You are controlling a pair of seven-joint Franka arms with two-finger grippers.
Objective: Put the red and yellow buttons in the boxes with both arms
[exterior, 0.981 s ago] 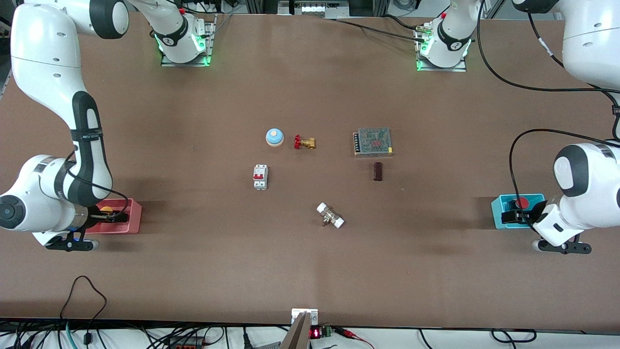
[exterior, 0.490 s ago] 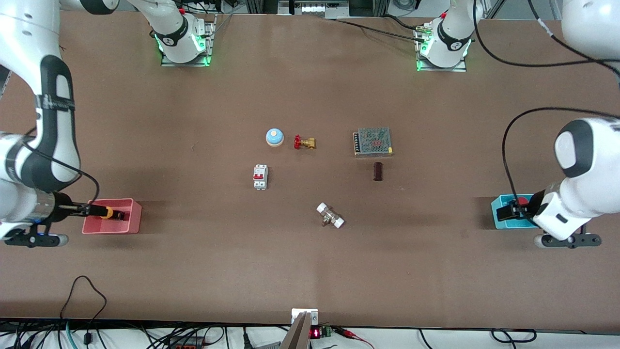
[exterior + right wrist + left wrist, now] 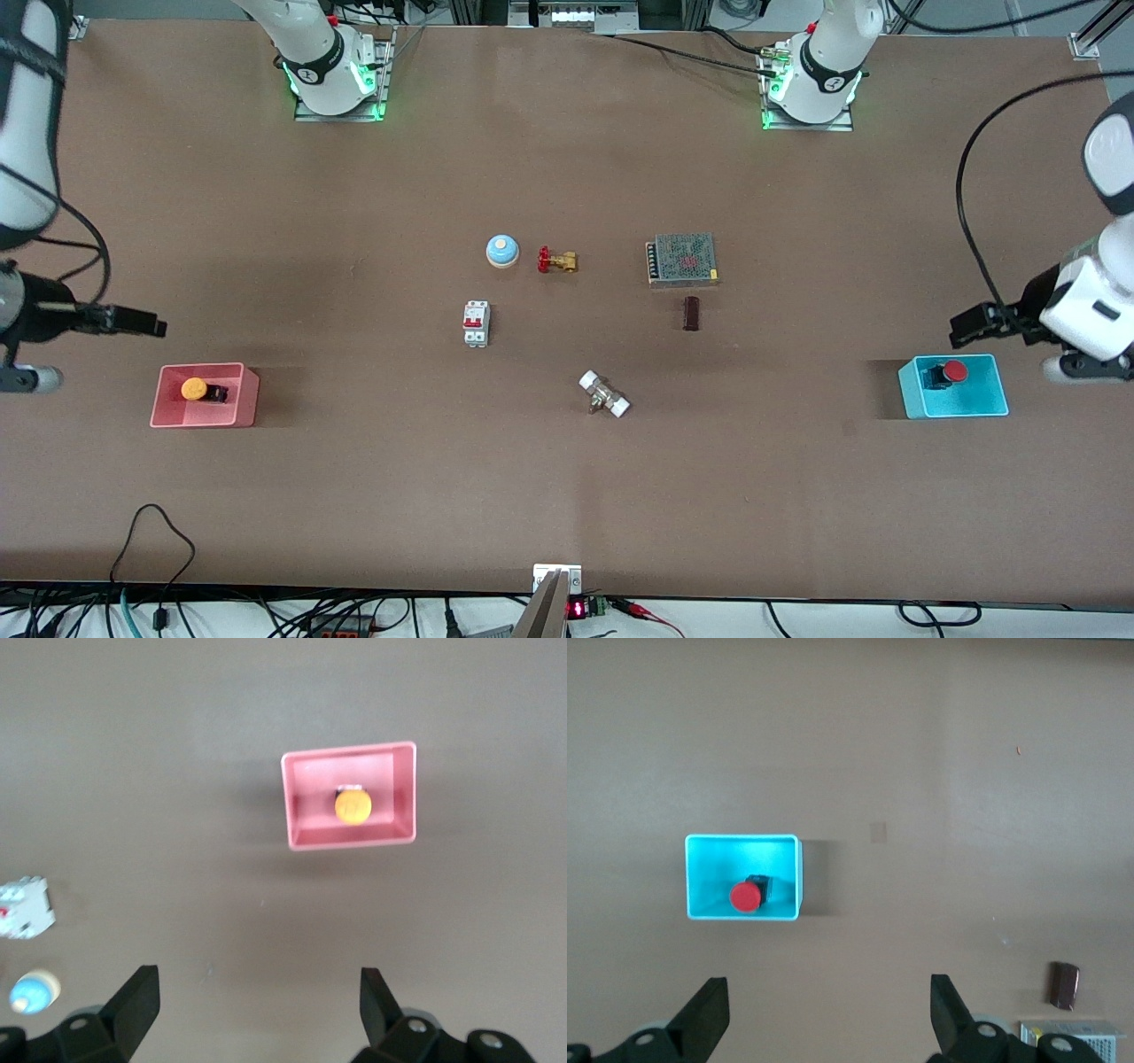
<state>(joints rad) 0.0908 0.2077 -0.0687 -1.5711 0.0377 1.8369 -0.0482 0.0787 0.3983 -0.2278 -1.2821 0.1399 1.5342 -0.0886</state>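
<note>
The orange-yellow button (image 3: 195, 388) lies in the pink-red box (image 3: 244, 399) at the right arm's end of the table; both show in the right wrist view, button (image 3: 352, 806) in box (image 3: 297, 806). The red button (image 3: 952, 371) lies in the cyan-blue box (image 3: 983, 399) at the left arm's end; both show in the left wrist view, button (image 3: 745, 896) in box (image 3: 709, 868). My right gripper (image 3: 151, 326) is open and empty, raised above the table beside the pink-red box. My left gripper (image 3: 966, 326) is open and empty, raised beside the cyan-blue box.
Mid-table stand a blue dome bell (image 3: 502, 251), a brass valve with a red handle (image 3: 557, 260), a white circuit breaker (image 3: 477, 323), a mesh-topped power supply (image 3: 681, 259), a small dark block (image 3: 691, 313) and a white-ended metal fitting (image 3: 604, 394).
Both grippers have let go of their buttons and risen out of the boxes. The yellow button now rests in the pink-red box and the red button in the cyan-blue box.
</note>
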